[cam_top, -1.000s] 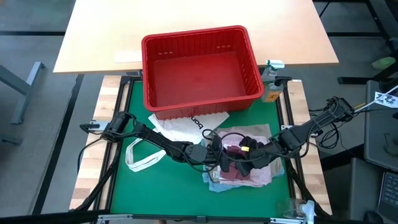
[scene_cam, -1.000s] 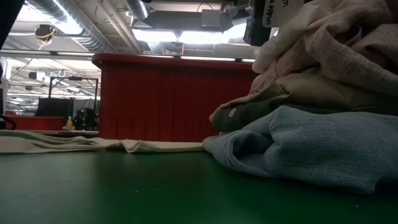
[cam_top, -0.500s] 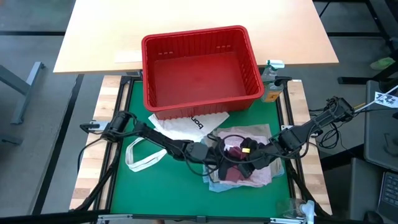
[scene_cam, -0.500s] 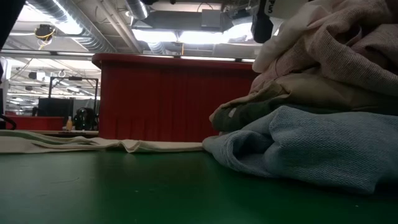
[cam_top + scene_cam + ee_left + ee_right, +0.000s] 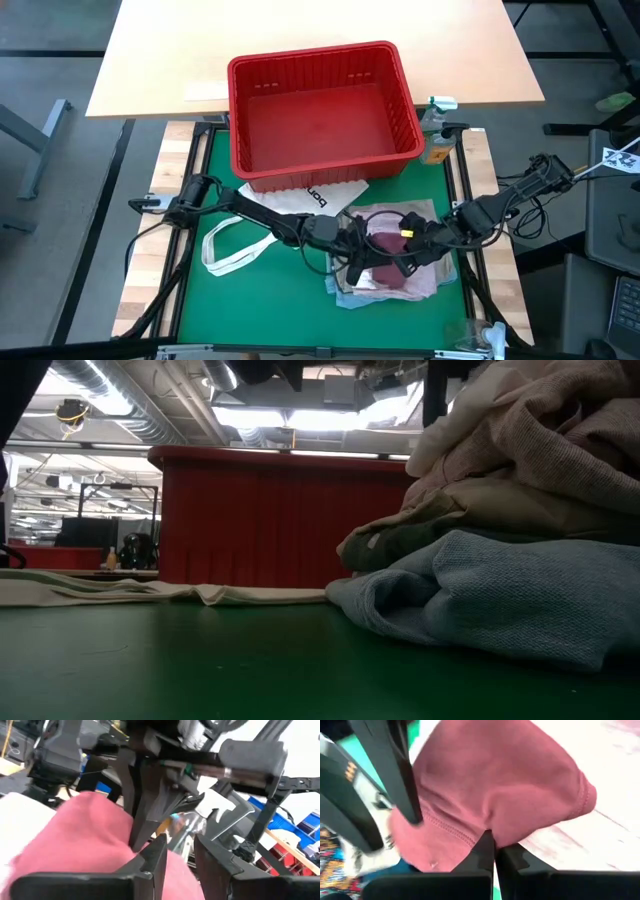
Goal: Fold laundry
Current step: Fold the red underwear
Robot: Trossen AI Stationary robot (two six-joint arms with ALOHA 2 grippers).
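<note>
Both arms reach to lower centre of the high view. Right gripper (image 5: 493, 851) pinches the maroon garment (image 5: 490, 785); left gripper (image 5: 177, 852) stands part-open, empty. Laundry pile (image 5: 385, 270) largely hidden beneath.

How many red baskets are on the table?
1. The red basket sits at the far side of the table, behind the tote bag and the laundry pile. No other basket shows on this table.
</note>
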